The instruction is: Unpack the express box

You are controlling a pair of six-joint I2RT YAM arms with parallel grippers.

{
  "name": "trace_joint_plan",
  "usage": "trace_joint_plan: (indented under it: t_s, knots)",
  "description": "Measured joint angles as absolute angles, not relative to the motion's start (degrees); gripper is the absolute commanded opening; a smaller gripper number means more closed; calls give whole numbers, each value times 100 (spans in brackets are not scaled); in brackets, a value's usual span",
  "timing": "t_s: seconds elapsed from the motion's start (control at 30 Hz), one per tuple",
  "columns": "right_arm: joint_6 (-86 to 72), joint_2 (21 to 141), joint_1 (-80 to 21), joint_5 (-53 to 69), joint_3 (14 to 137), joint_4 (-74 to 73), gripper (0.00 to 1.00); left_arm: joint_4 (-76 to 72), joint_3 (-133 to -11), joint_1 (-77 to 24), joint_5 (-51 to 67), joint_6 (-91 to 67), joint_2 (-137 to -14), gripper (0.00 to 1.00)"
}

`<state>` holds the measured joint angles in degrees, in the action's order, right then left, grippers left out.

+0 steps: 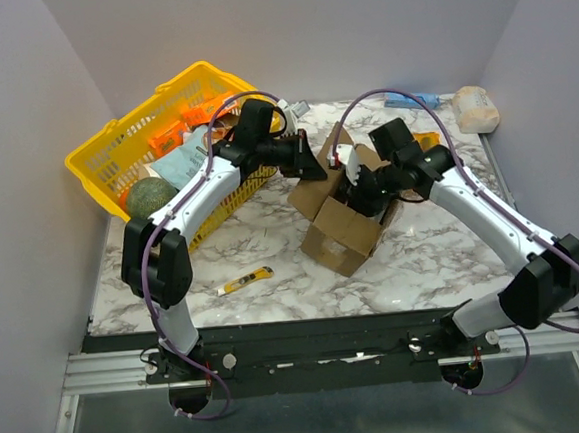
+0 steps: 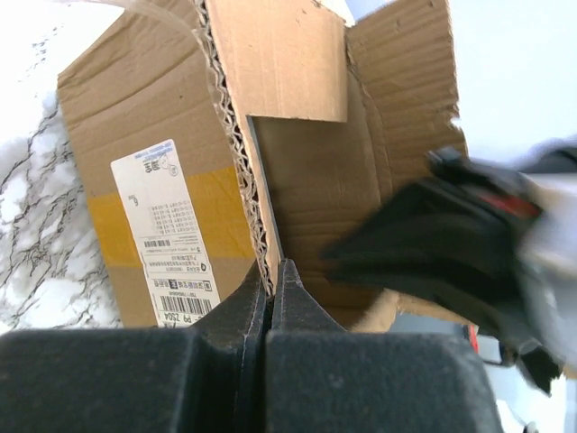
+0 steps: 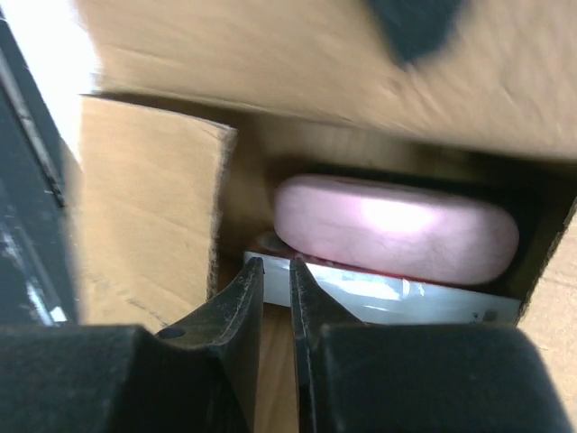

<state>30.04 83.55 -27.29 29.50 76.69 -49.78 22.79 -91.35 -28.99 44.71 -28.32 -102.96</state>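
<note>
The brown cardboard express box [image 1: 339, 228] stands mid-table with its flaps open. My left gripper [image 1: 311, 167] is shut on the edge of one upright flap [image 2: 270, 271]. The box's white label [image 2: 167, 234] and yellow band show beside it. My right gripper [image 1: 366, 195] reaches inside the box. In the right wrist view its jaws [image 3: 277, 268] are almost closed and are over the near edge of a white plastic pack [image 3: 397, 296]. The pack lies under a pink rounded object [image 3: 397, 225] at the box bottom.
A yellow basket [image 1: 99, 156] with a green ball [image 1: 150, 197] and packets stands at the back left. A yellow utility knife [image 1: 244, 280] lies near the front. A beige bundle [image 1: 477, 108], a blue item [image 1: 411, 98] and an orange item [image 1: 426, 141] lie at the back right.
</note>
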Motion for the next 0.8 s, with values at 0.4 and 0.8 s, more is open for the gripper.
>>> trace_joint_plan:
  t_s: [0.4, 0.8]
  knots:
    - [2558, 7577, -4298, 2882, 7216, -5030, 70, 1885, -8993, -2893, 4230, -3315, -10294, 0]
    - [2112, 7623, -4355, 1874, 6893, -4630, 58, 1422, -8858, -2893, 4029, -3457, -10294, 0]
